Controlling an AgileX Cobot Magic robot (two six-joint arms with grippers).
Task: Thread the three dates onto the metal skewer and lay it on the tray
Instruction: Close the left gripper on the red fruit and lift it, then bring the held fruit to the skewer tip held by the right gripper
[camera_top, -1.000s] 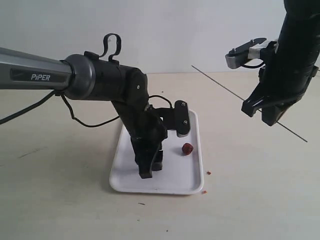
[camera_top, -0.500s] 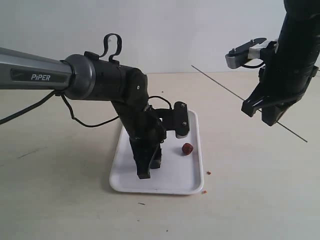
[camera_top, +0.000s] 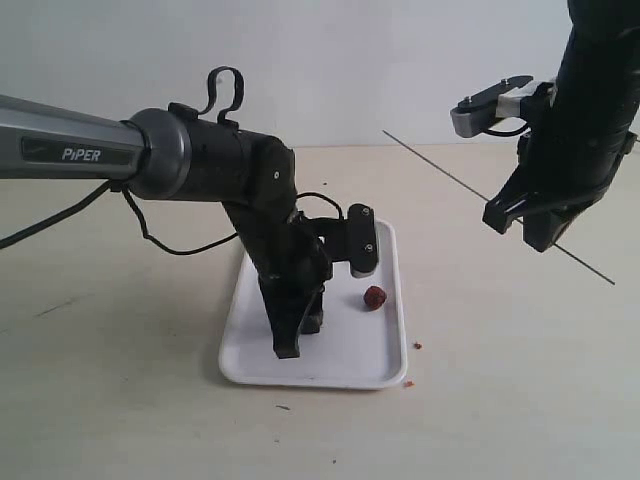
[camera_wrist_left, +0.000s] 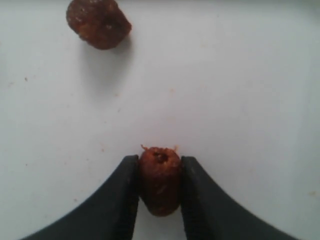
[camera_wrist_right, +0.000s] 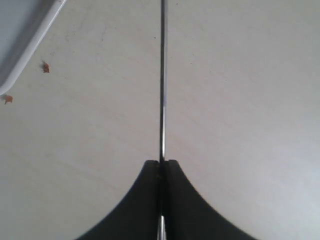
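The white tray (camera_top: 385, 360) lies mid-table. My left gripper (camera_top: 290, 345) is down on it, shut on one dark reddish-brown date (camera_wrist_left: 160, 177), which is pinched between the black fingers (camera_wrist_left: 125, 200). A second date (camera_wrist_left: 98, 22) lies loose on the tray (camera_wrist_left: 240, 75), and the exterior view shows this date (camera_top: 375, 297) to the right of the gripper. The third date is hidden. My right gripper (camera_top: 520, 230) hangs above the table to the right of the tray, shut on the thin metal skewer (camera_top: 440, 168). The skewer (camera_wrist_right: 162, 75) runs straight out of the right gripper (camera_wrist_right: 161, 162) and slants up toward the back left.
Tiny reddish crumbs (camera_top: 417, 346) lie on the beige table by the tray's right rim and also show as crumbs (camera_wrist_right: 46, 67) in the right wrist view. The tray's corner (camera_wrist_right: 30, 40) sits at that view's edge. A black cable (camera_top: 160, 240) trails from the left arm.
The left gripper's tip has shifted slightly toward the tray's near edge. The right arm and the skewer have not moved.
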